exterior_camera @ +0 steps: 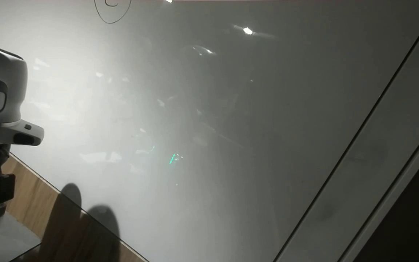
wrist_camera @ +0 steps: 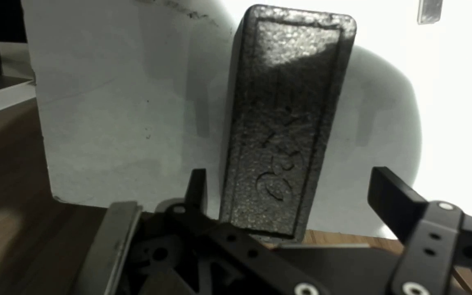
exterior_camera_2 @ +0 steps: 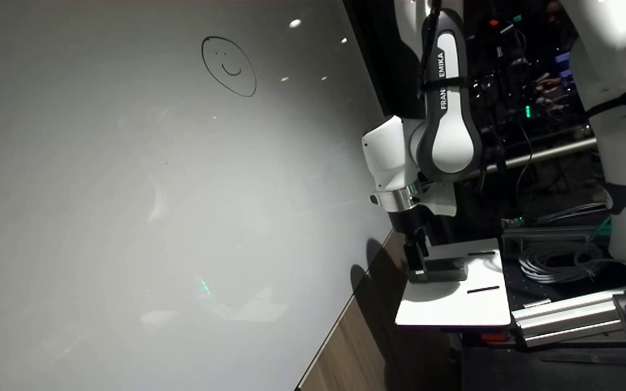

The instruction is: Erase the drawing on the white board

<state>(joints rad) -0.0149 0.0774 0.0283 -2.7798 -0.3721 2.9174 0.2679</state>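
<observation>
The white board (exterior_camera: 209,189) is a large glossy grey-white panel, and it also fills much of an exterior view (exterior_camera_2: 128,228). A black smiley-face drawing (exterior_camera_2: 231,71) is near its top there; only the lower part of the drawing (exterior_camera: 111,22) shows at the top edge in an exterior view. A dark grey block-shaped eraser (wrist_camera: 281,131) lies on a small white platform, also in an exterior view (exterior_camera_2: 446,270). My gripper (wrist_camera: 291,180) is open, its fingers apart on either side of the eraser's near end, with gaps on both sides. It also shows in an exterior view (exterior_camera_2: 417,260).
The white platform (exterior_camera_2: 454,312) stands beside the board's lower edge. A brown wooden strip (exterior_camera_2: 345,347) runs along that edge. Two thin dark slots or bars (exterior_camera_2: 483,290) show on the platform. A metal rail (exterior_camera_2: 568,317) and coiled cables (exterior_camera_2: 557,266) lie to the right.
</observation>
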